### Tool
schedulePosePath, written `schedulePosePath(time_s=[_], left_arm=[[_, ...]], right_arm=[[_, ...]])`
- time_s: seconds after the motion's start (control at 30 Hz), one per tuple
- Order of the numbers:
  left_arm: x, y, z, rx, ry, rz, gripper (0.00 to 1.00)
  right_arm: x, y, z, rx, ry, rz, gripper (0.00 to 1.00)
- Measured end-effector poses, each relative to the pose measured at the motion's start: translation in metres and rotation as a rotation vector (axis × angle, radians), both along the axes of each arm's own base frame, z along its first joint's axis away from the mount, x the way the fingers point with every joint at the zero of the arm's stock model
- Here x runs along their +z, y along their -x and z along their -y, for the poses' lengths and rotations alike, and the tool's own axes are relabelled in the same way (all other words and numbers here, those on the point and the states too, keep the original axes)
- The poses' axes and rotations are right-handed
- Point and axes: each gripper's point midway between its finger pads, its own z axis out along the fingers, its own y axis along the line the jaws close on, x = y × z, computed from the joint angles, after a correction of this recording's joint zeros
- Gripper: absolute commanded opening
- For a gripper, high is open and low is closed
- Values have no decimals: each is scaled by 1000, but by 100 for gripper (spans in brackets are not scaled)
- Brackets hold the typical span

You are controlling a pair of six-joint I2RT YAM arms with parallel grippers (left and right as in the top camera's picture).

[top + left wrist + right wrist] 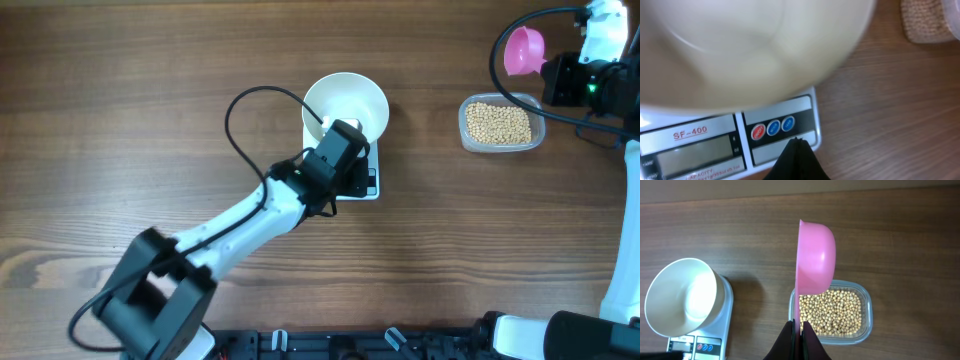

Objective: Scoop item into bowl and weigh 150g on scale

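The empty white bowl (pixel 345 100) (pixel 740 45) (pixel 680 297) stands on the white scale (pixel 372 188) (pixel 780 107) (pixel 722 325) mid-table. My left gripper (pixel 343 152) (pixel 797 142) is shut with nothing in it, its tip over the scale's front panel just below the three round buttons. At the far right my right gripper (pixel 550 70) (pixel 800 327) is shut on the handle of a pink scoop (pixel 524 50) (pixel 815 255), which is held on edge above the tub's left side. The item, tan beans (pixel 498 122) (pixel 830 312), fills a clear tub (pixel 867 305).
The left arm slants from the bottom left up to the scale, with a black cable (pixel 232 120) looping left of the bowl. The bean tub (pixel 927 22) lies right of the scale on the wooden table (pixel 130 120).
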Motion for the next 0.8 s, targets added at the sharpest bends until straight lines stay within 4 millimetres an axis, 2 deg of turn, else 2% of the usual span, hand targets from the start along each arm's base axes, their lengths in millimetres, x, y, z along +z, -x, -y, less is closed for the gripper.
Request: schedulePosePath(time_s=[0.13, 0.17, 0.27, 0.37, 0.5, 0.57, 0.7, 0.8], left_arm=[[-26, -9, -8, 33, -76, 4, 4], [-28, -10, -9, 39, -84, 8, 4], [-26, -13, -11, 49, -95, 27, 4], [-6, -9, -10, 42, -73, 54, 4], [38, 20, -16, -7, -69, 72, 4], [52, 48, -31, -38, -108, 47, 4], [40, 86, -71, -38, -157, 10, 4], [37, 94, -82, -25, -83, 86, 4]], right_arm=[[0, 0, 0, 0, 0, 0, 4], [0, 0, 0, 0, 0, -1, 4], [-1, 1, 0, 0, -1, -4, 4], [-1, 1, 0, 0, -2, -8, 4], [-2, 3, -1, 0, -3, -14, 5], [-2, 3, -1, 0, -4, -15, 4], [-3, 3, -1, 0, -4, -17, 4], [-2, 3, -1, 0, -4, -14, 4]])
